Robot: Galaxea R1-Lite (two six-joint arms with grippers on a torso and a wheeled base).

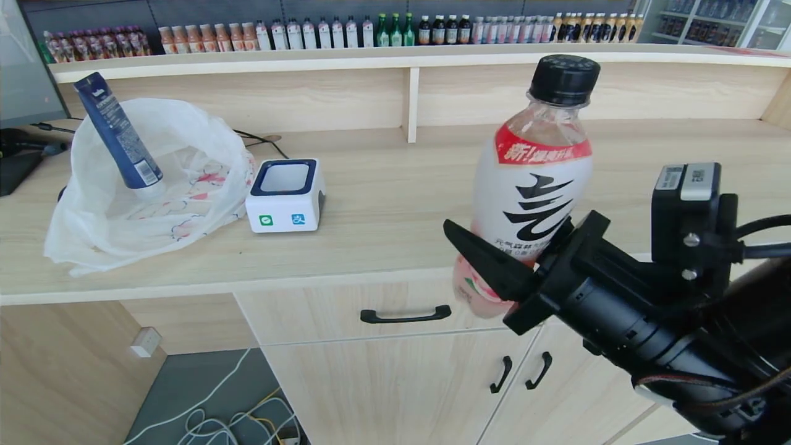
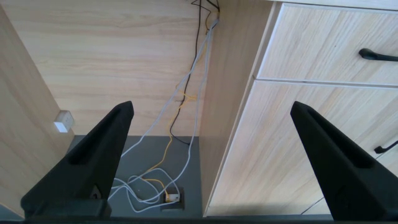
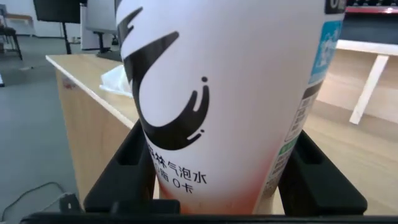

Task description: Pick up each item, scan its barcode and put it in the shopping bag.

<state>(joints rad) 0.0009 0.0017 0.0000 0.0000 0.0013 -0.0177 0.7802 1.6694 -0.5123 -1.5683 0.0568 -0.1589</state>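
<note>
My right gripper is shut on a drink bottle with a white label and black cap, held upright in front of the counter edge at the right. In the right wrist view the bottle sits between the black fingers. A white barcode scanner stands on the counter left of centre. Beside it lies a white plastic shopping bag with a blue tube standing in it. My left gripper hangs open below the counter, facing the cabinet side and floor cables.
The wooden counter has a raised back shelf with a divider; rows of bottles line the top. Drawers and doors with black handles are under the counter. A monitor stands at the far left. Cables lie on the floor.
</note>
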